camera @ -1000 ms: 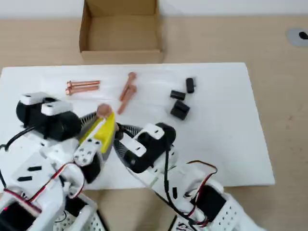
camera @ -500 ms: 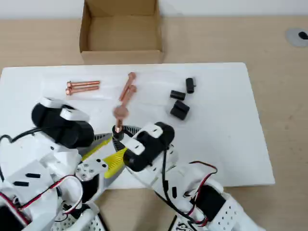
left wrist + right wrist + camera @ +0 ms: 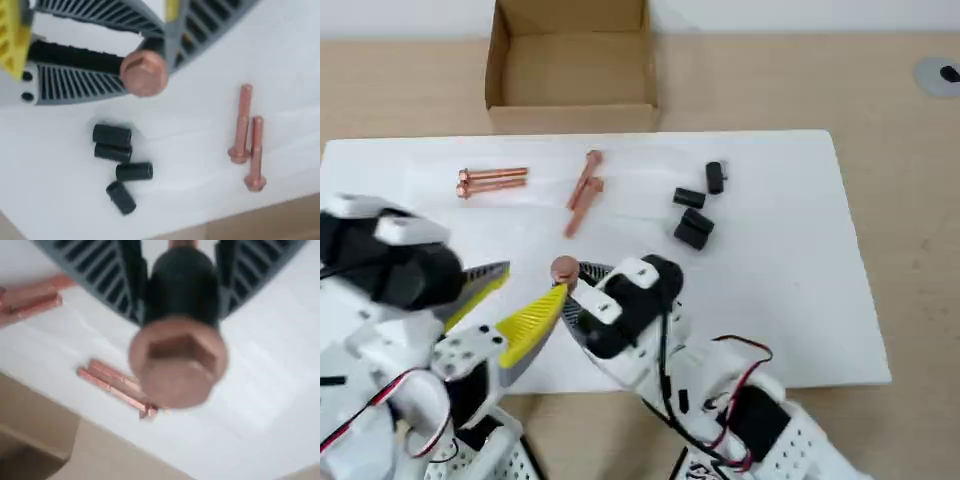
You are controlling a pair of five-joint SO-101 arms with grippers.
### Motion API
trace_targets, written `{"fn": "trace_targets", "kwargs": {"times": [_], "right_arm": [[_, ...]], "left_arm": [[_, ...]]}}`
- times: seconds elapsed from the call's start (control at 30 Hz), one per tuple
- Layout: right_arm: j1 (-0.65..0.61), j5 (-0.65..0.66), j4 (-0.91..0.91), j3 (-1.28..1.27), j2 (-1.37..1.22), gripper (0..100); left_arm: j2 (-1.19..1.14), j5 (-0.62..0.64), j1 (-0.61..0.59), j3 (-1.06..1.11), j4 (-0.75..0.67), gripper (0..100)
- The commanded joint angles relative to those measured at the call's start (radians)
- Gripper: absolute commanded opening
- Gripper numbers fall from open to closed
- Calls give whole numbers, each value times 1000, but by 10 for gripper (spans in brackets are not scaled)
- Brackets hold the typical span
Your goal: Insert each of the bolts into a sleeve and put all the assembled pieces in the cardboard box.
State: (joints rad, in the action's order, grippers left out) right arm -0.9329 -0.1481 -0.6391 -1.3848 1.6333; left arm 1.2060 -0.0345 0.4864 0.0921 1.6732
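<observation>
Copper bolt [image 3: 564,268] seated in its black sleeve [image 3: 182,287]: one of five pairs made, none boxed yet.
The right claw [image 3: 570,287] is clamped on the sleeve, bolt head standing proud, near the middle of the white mat [image 3: 790,300]. The left claw [image 3: 530,282], at its 9 o'clock, gapes wide and empty. Four loose bolts [image 3: 492,181] lie toward 11 and 12 o'clock, four spare sleeves [image 3: 692,228] toward 2 o'clock. The cardboard box [image 3: 575,70] at 12 o'clock holds nothing, so I judge the job barely begun.
</observation>
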Motion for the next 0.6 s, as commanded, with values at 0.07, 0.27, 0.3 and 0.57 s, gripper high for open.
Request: {"fn": "trace_targets", "kwargs": {"times": [0.07,0.27,0.3,0.57], "right_arm": [[85,-5,12,56,13,10],[232,-5,152,88,-47,10],[245,-6,169,114,-82,10],[377,-71,230,568,-598,10]], "left_arm": [[-62,51,-14,-164,21,203],[-107,69,-178,-203,15,199],[-116,69,-229,-186,5,199],[-137,-89,-589,138,-173,199]]}}
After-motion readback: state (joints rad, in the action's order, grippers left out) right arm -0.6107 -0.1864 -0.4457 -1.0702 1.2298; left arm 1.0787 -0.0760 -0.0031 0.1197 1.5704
